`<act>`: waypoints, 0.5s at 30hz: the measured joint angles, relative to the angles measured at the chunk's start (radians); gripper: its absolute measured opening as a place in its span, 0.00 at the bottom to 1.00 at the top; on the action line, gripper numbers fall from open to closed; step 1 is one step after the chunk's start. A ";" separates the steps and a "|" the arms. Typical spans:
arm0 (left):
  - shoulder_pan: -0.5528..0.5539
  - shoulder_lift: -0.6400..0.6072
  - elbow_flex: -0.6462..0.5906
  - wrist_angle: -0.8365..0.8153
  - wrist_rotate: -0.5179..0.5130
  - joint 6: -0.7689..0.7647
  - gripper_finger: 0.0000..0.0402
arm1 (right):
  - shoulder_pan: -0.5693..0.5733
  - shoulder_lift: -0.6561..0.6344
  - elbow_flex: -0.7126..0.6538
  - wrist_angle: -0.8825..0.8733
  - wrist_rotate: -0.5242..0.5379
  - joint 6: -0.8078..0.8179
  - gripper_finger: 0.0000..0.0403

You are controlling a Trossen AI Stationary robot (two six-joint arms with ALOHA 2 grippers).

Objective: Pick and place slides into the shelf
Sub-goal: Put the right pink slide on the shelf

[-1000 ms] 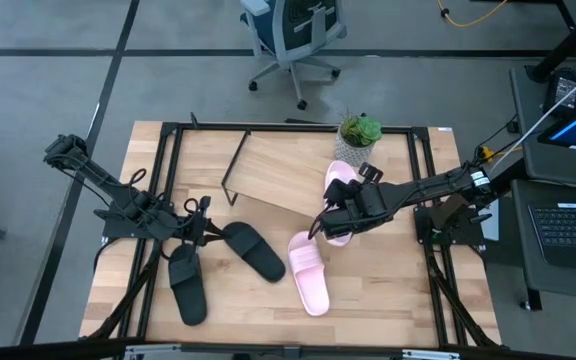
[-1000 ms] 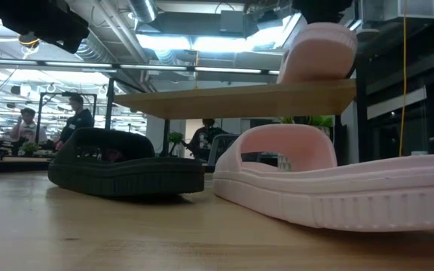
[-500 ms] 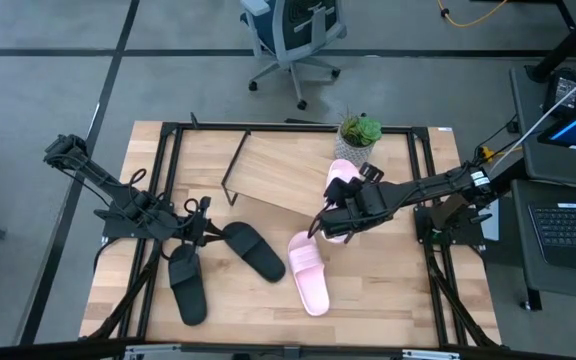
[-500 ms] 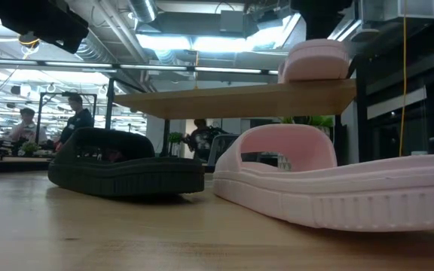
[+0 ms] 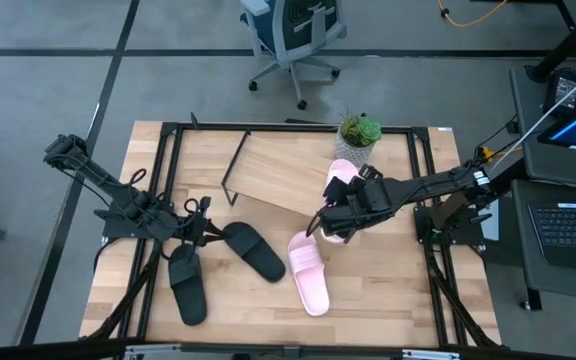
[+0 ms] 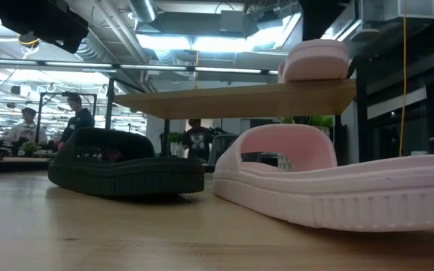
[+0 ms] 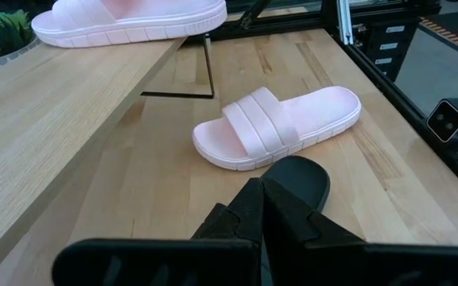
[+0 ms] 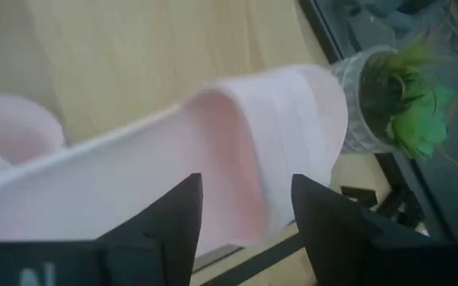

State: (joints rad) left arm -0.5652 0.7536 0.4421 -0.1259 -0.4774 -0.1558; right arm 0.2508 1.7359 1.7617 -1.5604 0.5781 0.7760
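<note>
Pink slide (image 5: pixel 340 178) flat on shelf (image 5: pixel 283 180)

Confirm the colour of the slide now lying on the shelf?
Pale pink slide on the shelf; clearest in the left wrist view.

Pink slide (image 8: pixel 237 151) on wooden shelf (image 8: pixel 133 56), open jaws astride, potted plant (image 8: pixel 404 103)
</note>
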 joint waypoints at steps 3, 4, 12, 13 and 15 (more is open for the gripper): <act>0.000 0.000 0.000 0.004 0.000 0.000 0.00 | 0.002 -0.001 0.062 0.012 0.001 0.004 0.48; 0.000 0.000 0.000 0.004 0.000 0.000 0.00 | 0.004 -0.001 0.075 0.029 0.001 -0.001 0.48; 0.000 0.000 0.000 0.005 0.000 0.001 0.00 | 0.005 -0.001 0.091 0.223 -0.001 -0.212 0.30; 0.000 0.000 0.000 0.005 0.000 0.001 0.00 | -0.001 -0.001 0.091 0.244 -0.002 -0.239 0.24; 0.000 0.000 0.000 0.005 0.000 0.001 0.00 | -0.016 0.000 0.091 0.278 -0.005 -0.292 0.12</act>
State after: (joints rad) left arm -0.5652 0.7540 0.4419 -0.1207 -0.4774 -0.1551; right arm 0.2351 1.7355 1.8523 -1.2820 0.5730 0.4836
